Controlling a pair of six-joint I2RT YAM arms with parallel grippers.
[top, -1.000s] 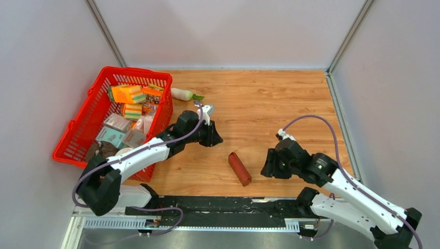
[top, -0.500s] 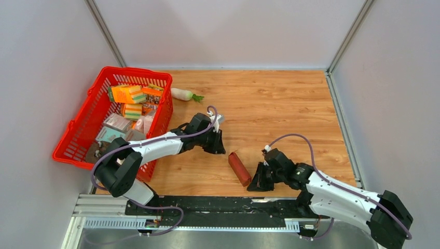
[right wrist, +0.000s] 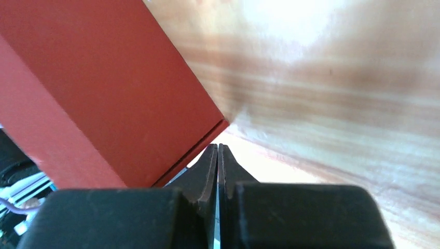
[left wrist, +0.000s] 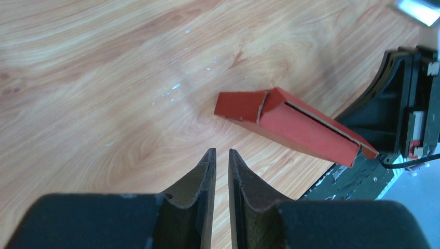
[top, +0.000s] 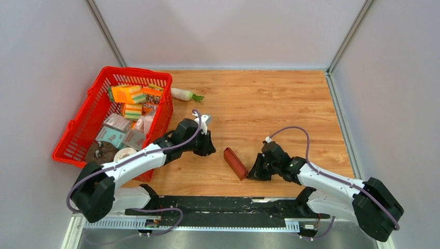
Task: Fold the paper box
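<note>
- The paper box (top: 235, 163) lies flat on the table (top: 270, 104), a closed dark red slab slanting from 10 to 4 o'clock in the top view, near the table's front edge.
- My right gripper (top: 254, 173) sits at the box's 4 o'clock end, fingers pressed together with nothing between them. Their tips are right at its lower edge, and I cannot tell if they touch.
- My left gripper (top: 206, 145) hangs at the box's 10 o'clock, apart from it, with a slim gap between the fingers and nothing in it.
- Bare wood spreads from 12 to 3 o'clock.
- The black rail (top: 223, 205) lies close at 6 o'clock.
- The red basket (top: 136, 70) stands well off at 10 o'clock.
</note>
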